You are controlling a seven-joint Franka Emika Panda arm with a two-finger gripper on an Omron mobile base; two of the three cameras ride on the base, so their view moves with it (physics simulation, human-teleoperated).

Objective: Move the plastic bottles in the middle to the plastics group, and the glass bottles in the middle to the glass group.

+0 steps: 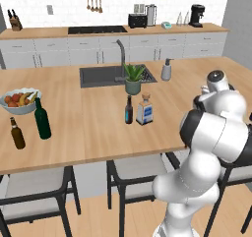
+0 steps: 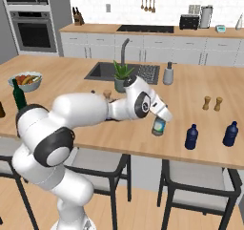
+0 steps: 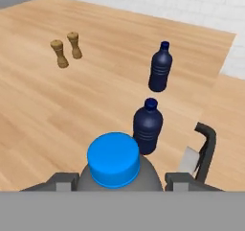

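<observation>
My gripper [image 2: 160, 119] is shut on the small clear plastic water bottle [image 2: 158, 127], holding it just above the counter near its front edge. Seen from the hand, the bottle's blue cap [image 3: 114, 159] sits between the two fingertips [image 3: 62, 179]. Two solid dark blue bottles stand ahead of it, one close [image 3: 147, 126] [image 2: 191, 137] and one farther off [image 3: 160, 67] [image 2: 230, 133]. At mid-counter the slim dark glass bottle [image 1: 129, 110] and the squat square corked bottle [image 1: 144, 110] stand side by side. The tall green bottle [image 1: 42, 119] and brown bottle [image 1: 17, 133] stand at the left end.
Two wooden shakers [image 3: 60, 53] [image 2: 212, 103] stand behind the blue bottles. A fruit bowl [image 1: 19, 102] sits by the green bottle. A sink [image 1: 98, 76], potted plant [image 1: 133, 78] and soap dispenser [image 1: 167, 70] are at the back. Chairs [image 1: 133, 174] line the counter's front edge.
</observation>
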